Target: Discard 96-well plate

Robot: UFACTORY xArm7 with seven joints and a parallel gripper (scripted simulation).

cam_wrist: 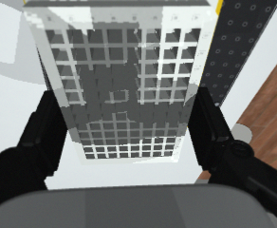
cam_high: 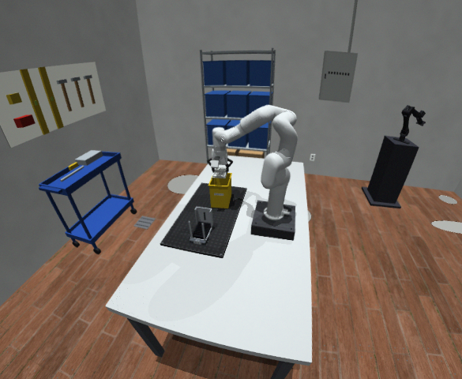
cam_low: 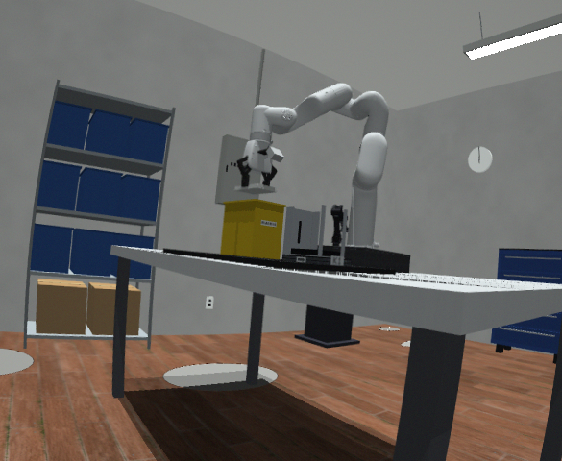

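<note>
Grey walls and a wood-plank floor surround a white table [cam_high: 238,285] that fills the middle of the top view. On the table lies a black perforated mat [cam_high: 223,228], and just right of it a dark base plate [cam_high: 259,234] carries the white xArm [cam_high: 276,171]. The arm arches up and over to the left, ending above the yellow plastics bin W1 [cam_high: 220,196], which stands upright at the far end of the mat.

The gripper [cam_low: 256,184] points down over the bin's mouth, its jaws clamped on the upper 96-well plate [cam_wrist: 124,90]. In the exterior view the plate [cam_low: 255,188] lies flat, just above the bin's rim [cam_low: 254,202] and apart from it. In the wrist view the black fingers press on the plate's two long sides, and the grid of wells fills the centre of the frame, with a sliver of yellow at the upper right.

Stack rack K1 [cam_high: 203,214] stands on the mat's near half, below the bin in the top view; the lower plate is too small to make out there.

A blue cart [cam_high: 116,155] stands at the left, a shelf rack [cam_high: 201,81] with blue bins at the back wall.
</note>
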